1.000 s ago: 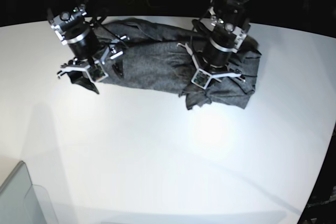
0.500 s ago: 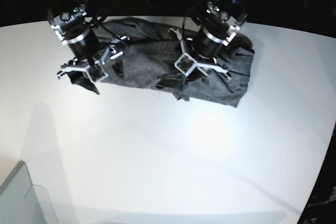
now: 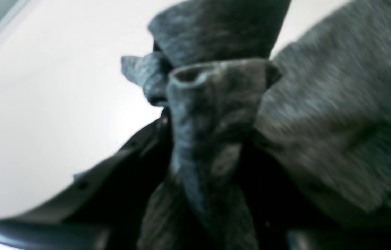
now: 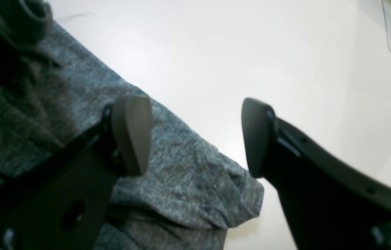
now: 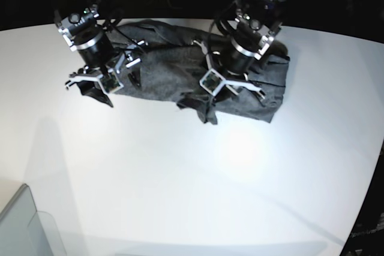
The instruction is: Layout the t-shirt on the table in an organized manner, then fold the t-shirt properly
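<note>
Grey t-shirt [image 5: 180, 70] lies bunched on the surface [image 5: 192, 178]; left jaws pinch a fold, right jaws gape empty beside it, so lifting one-sided may tangle it further

The white counter [image 5: 198, 178] is bare over its whole near half, so a claw could pass freely there. The grey t-shirt [image 5: 165, 70] lies bunched along the far side, with both arms standing over it and blocking the way across. A see-through bin corner [image 5: 24, 226] sits at the near left edge, well apart from the shirt.
</note>
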`<action>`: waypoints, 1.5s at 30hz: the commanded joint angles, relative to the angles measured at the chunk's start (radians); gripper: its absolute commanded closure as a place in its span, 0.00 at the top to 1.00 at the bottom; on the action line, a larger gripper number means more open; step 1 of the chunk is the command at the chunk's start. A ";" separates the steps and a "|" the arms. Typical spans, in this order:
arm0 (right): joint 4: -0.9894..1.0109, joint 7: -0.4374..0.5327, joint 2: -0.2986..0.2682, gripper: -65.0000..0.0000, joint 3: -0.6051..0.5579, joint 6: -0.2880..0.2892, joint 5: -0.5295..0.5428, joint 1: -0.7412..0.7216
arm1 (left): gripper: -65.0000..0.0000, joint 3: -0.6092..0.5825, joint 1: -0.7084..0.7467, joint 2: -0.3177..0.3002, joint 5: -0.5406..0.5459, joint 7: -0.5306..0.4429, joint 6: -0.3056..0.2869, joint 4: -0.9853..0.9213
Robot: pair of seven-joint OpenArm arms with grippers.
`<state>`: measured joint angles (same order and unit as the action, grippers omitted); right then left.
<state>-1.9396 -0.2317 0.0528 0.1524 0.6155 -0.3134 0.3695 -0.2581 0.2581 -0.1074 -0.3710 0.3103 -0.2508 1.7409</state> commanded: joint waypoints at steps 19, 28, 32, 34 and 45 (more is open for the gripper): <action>-0.037 0.030 0.002 0.63 0.043 -0.001 0.015 -0.010 | 0.78 -0.013 0.027 0.114 -0.386 -0.032 0.005 -0.017; -0.037 0.025 0.003 0.63 0.059 -0.001 0.015 -0.017 | 0.80 -0.010 0.071 0.113 -0.176 -0.024 -0.003 0.141; -0.037 0.025 0.003 0.63 0.059 -0.001 0.015 -0.019 | 0.80 -0.007 0.088 0.076 -0.090 -0.027 0.000 0.182; -0.037 0.025 0.002 0.63 0.059 -0.001 0.015 -0.020 | 0.80 -0.004 0.088 0.062 -0.053 -0.024 0.003 0.205; -0.036 0.025 0.002 0.63 0.057 -0.001 0.015 -0.020 | 0.80 0.322 0.059 0.111 0.152 -0.023 0.005 0.207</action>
<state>-1.9545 -0.2337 0.0555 0.2073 0.6159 -0.3134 0.3538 0.0750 0.3195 0.0055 -0.2245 0.3103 -0.2543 1.9331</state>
